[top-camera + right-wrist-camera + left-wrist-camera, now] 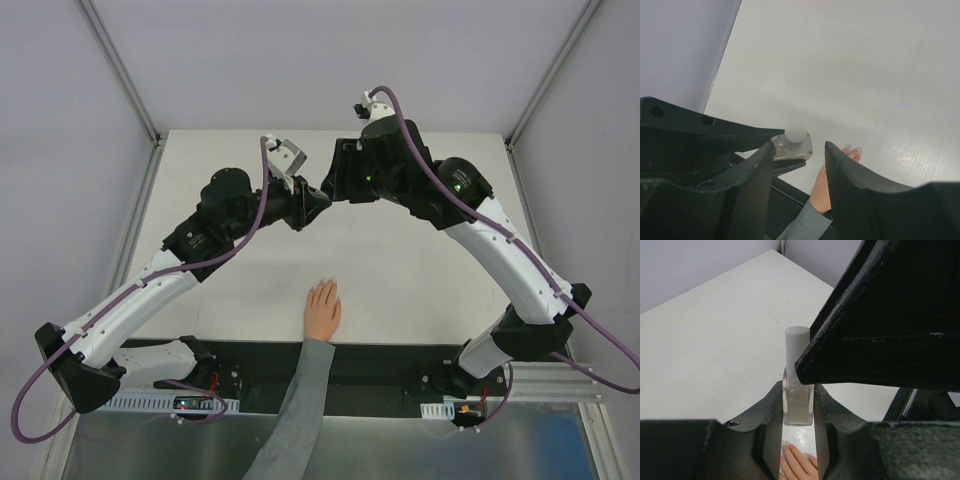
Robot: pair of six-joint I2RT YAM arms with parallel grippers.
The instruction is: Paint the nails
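Polish bottle (pixel 799 405) held above mid-table, pinched at its glass body by the left gripper (pixel 799 432), while the right gripper (pixel 799 156) stands spread either side of the white cap (pixel 796 131) — not yet closed on it, as far as we can see. The nails (pixel 858 150) lie below and nearer the arm bases, on a pale hand (pixel 322 310) resting flat on the table (pixel 420 270), fingers together, wrist in a grey sleeve (pixel 300 400). We judge the bottle light, smooth and breakable, with its cap the place to grip and twist. The nails look like small, hard targets on a soft hand, calling for a feather touch and no grasp at all. Any brush under the cap is hidden. From overhead the grippers cover the bottle, though their tips can be seen — and the nails are too small to make out there.
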